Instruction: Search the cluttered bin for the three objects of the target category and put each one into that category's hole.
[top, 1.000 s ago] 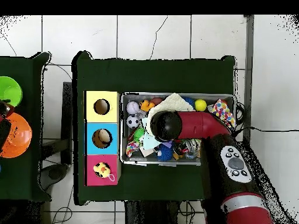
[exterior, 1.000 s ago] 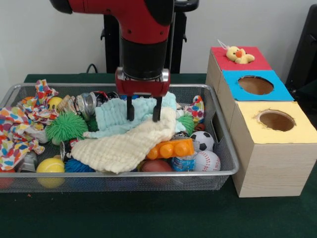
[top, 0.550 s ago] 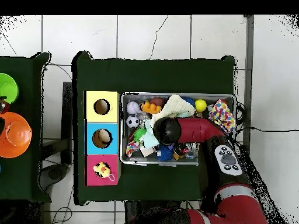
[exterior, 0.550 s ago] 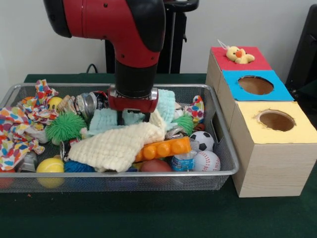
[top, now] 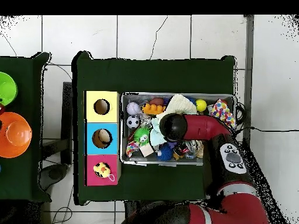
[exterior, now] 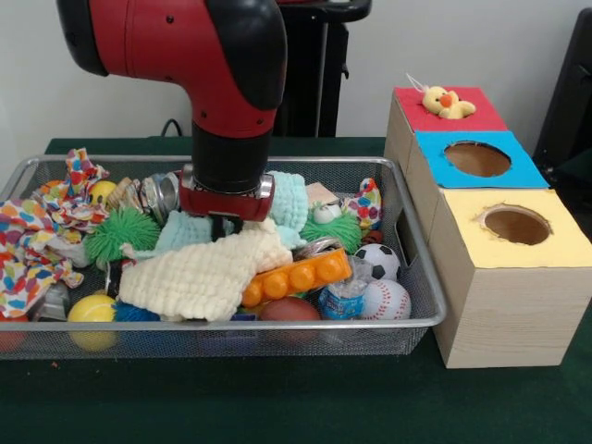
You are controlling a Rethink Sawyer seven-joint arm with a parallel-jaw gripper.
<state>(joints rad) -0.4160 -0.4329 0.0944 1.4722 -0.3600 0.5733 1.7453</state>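
The wire mesh bin (exterior: 414, 277) is packed with clutter. My gripper (exterior: 225, 222) is sunk into the cloths at its middle, with its tips hidden between a cream waffle cloth (exterior: 190, 276) and a pale teal cloth (exterior: 292, 199). An orange toy brick (exterior: 296, 276) lies just right of the cream cloth. Near the bin's right end are a soccer ball (exterior: 377, 262), a baseball (exterior: 387, 299) and a small bottle (exterior: 342, 301). From overhead, the arm (top: 193, 127) covers the middle of the bin (top: 123, 131).
Three boxes stand right of the bin: red (exterior: 462, 120) with a plush duck (exterior: 444, 101) on it, blue (exterior: 518, 171) and yellow (exterior: 555, 245), each of these two with a round hole. A green spiky ball (exterior: 120, 231), a yellow ball (exterior: 92, 308) and a colourful cloth (exterior: 37, 240) fill the bin's left end.
The arm has dropped lower and shifted left in the front view, burying the gripper in the cloths. The cream cloth slid left with it, exposing more of the orange brick.
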